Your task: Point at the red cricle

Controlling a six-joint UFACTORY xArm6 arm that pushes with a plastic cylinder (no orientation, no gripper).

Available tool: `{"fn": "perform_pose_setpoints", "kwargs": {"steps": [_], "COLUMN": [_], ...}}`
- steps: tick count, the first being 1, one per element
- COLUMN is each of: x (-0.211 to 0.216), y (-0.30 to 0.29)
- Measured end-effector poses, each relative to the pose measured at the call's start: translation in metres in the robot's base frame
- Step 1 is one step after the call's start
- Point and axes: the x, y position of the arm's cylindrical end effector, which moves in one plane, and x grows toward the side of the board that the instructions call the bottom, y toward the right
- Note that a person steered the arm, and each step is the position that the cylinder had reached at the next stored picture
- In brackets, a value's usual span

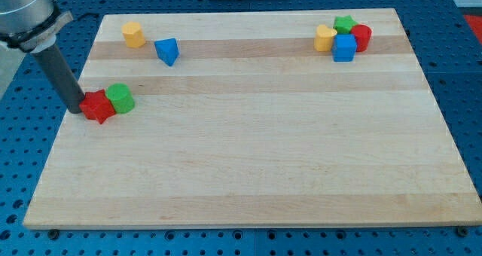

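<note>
The red circle block (362, 37) stands at the view's top right, touching a blue cube (345, 48), with a green block (345, 24) and a yellow block (325, 39) in the same cluster. My tip (77, 110) is far from it, at the view's left edge of the board, touching the left side of a red star-shaped block (97, 106). A green round block (120, 98) sits right against that red block.
A yellow hexagonal block (133, 34) and a blue triangular block (167, 51) lie at the view's top left. The wooden board (248, 158) rests on a blue perforated table.
</note>
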Motion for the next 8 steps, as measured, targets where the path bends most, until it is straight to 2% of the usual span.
{"fn": "perform_pose_setpoints", "kwargs": {"steps": [1, 3, 4, 6, 8], "x": [-0.024, -0.138, -0.132, -0.050, -0.011], "y": [0.001, 0.005, 0.036, 0.101, 0.254]}}
